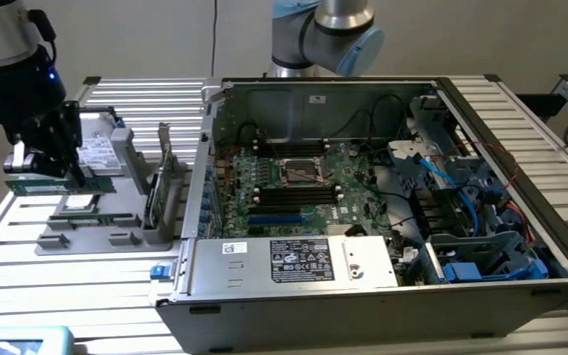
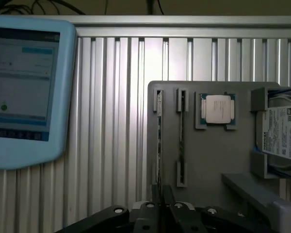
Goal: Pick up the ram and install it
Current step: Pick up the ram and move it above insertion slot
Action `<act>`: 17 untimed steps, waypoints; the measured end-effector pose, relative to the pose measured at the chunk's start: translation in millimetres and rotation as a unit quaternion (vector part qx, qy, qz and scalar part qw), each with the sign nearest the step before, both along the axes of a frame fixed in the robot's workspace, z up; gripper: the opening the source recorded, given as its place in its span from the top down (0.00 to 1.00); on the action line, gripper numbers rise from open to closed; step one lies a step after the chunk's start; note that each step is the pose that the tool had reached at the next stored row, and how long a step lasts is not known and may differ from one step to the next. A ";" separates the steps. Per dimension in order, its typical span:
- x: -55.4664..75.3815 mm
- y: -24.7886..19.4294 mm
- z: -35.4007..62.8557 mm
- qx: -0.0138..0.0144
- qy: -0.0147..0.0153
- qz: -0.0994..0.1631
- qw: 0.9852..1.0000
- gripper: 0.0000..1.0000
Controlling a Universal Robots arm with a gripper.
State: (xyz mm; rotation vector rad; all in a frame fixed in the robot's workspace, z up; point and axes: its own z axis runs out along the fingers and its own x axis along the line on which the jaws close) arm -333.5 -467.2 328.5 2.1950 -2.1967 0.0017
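Slatted aluminium table under everything, plain pale wall behind. Gripper hangs at the exterior view's left, above the grey tray. Jaws narrow, pinched on the ram. The stick is level, long side across, clear of the tray and just above it. From the wrist view the gripper shows its dark fingers closed together, and the ram runs edge-on as a thin line straight out from them, over the tray. Just beside it a second stick lies in its own slot of the tray; same stick seen from outside, flat and below the held one. Next along, a square processor chip in its pocket, silver lid up. Beyond that a hard drive with a white label, at the tray's edge. A green card stands upright on the tray's side nearest the computer. Computer case lies open to the exterior view's right, well apart from the gripper, with the green main board and cables exposed. A pale blue tablet rests on the table, screen lit.
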 end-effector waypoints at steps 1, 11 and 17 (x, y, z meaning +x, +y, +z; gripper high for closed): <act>3.0 -0.2 4.5 0.000 0.000 0.000 1.000 0.86; 40.3 -5.3 49.8 0.001 0.000 0.000 1.000 0.86; 67.0 -7.1 75.2 0.004 0.000 0.000 1.000 0.86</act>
